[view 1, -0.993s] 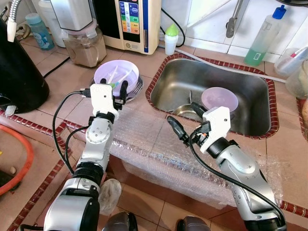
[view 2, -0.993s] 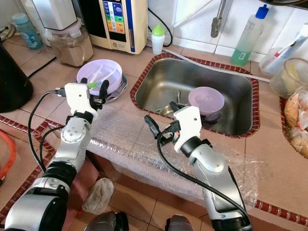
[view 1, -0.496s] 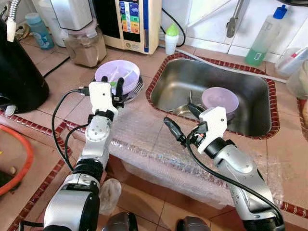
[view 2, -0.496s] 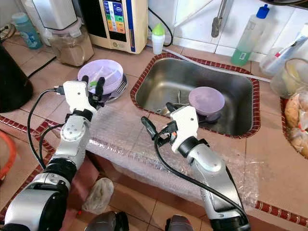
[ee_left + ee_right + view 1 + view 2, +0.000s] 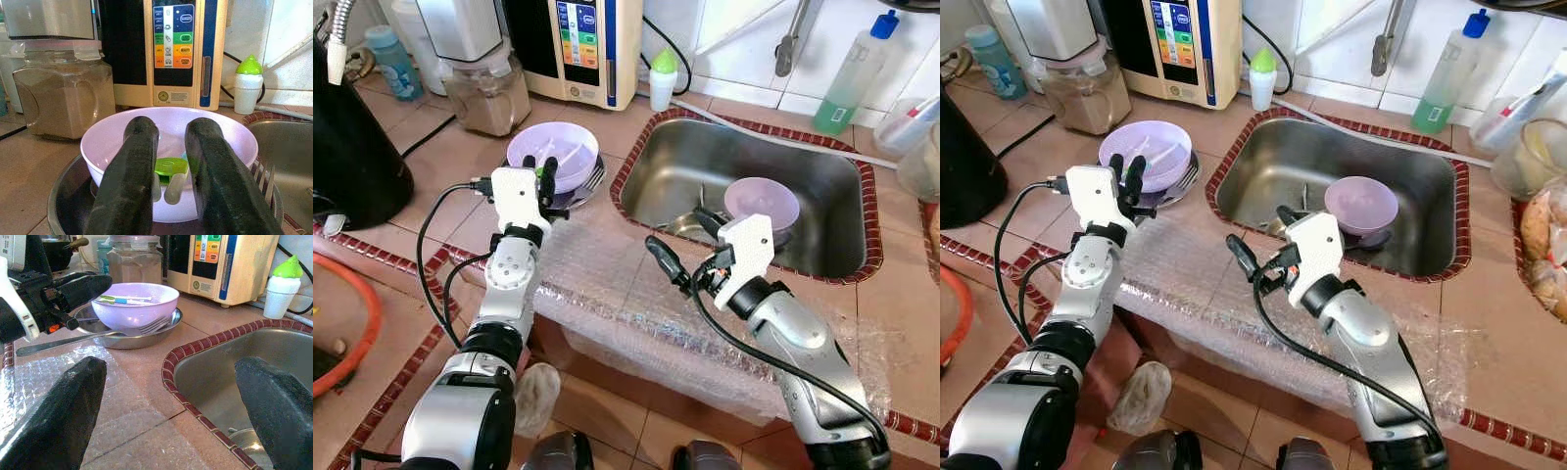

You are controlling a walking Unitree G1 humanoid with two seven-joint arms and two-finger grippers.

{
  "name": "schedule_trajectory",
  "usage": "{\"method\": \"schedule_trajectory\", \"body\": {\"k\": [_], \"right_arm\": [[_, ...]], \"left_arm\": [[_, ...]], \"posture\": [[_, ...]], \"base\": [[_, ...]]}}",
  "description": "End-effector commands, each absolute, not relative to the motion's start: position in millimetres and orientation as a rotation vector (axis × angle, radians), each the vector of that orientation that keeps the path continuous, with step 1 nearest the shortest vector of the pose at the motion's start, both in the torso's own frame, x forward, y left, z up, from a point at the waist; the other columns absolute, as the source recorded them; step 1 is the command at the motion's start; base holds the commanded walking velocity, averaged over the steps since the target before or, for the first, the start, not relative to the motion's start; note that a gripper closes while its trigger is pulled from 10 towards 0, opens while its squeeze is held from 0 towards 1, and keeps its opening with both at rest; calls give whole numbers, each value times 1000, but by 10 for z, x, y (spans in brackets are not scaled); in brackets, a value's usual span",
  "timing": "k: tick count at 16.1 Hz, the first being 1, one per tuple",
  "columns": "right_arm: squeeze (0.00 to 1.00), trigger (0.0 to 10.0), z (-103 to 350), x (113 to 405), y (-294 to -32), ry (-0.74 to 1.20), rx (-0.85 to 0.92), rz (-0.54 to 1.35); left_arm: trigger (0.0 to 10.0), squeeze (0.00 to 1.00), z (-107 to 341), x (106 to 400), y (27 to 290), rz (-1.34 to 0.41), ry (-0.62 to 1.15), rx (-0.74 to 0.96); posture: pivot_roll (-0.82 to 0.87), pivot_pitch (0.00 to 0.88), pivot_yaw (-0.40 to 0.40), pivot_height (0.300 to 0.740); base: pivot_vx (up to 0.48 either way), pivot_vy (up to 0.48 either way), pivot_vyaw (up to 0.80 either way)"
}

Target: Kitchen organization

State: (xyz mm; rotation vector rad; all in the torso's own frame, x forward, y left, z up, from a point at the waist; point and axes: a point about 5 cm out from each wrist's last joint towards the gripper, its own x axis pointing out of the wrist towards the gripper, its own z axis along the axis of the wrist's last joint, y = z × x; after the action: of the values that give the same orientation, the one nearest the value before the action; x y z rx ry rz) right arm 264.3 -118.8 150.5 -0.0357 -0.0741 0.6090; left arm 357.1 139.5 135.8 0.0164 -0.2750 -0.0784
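Observation:
A lilac bowl [image 5: 565, 155] holding a green-handled utensil [image 5: 168, 169] sits in a metal dish [image 5: 590, 183] on the tiled counter, left of the sink [image 5: 641, 147]. A fork [image 5: 122, 332] rests on the dish. My left gripper [image 5: 537, 168] hovers at the bowl's near rim, its fingers only a narrow gap apart with nothing between them. My right gripper [image 5: 674, 229] is wide open and empty above the sink's front left corner. A second lilac bowl [image 5: 761, 202] lies open side up in the sink.
Bubble wrap [image 5: 607, 286] covers the counter's front edge under both arms. Behind the bowl stand a blender jar [image 5: 487, 93], a water machine [image 5: 578, 44] and a small green-capped bottle [image 5: 662, 78]. A black appliance [image 5: 347, 147] is at far left and a green soap bottle [image 5: 847, 83] behind the sink.
My left gripper's fingers have drawn closer together and edged nearer the bowl. My right gripper has shifted slightly left, still wide open.

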Motion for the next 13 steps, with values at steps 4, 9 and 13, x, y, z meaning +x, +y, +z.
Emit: {"method": "schedule_trajectory", "body": {"k": [4,9,13], "right_arm": [[0,10000,1520,2680,-1160,-88,-33,617],[0,10000,1512,2718,-1129,-93,-29,625],[0,10000,1497,2725,-1124,-93,-28,624]], "left_arm": [[0,0,1438,3586,1372,-99,-315,16],[0,0,1522,3575,1386,-105,-361,20],[10000,1000,1669,3484,1515,-55,-458,58]], "posture": [[-198,27,38,740],[-175,17,32,740],[-170,21,34,740]], "base": [[0,0,0],[0,0,0],[0,0,0]]}}
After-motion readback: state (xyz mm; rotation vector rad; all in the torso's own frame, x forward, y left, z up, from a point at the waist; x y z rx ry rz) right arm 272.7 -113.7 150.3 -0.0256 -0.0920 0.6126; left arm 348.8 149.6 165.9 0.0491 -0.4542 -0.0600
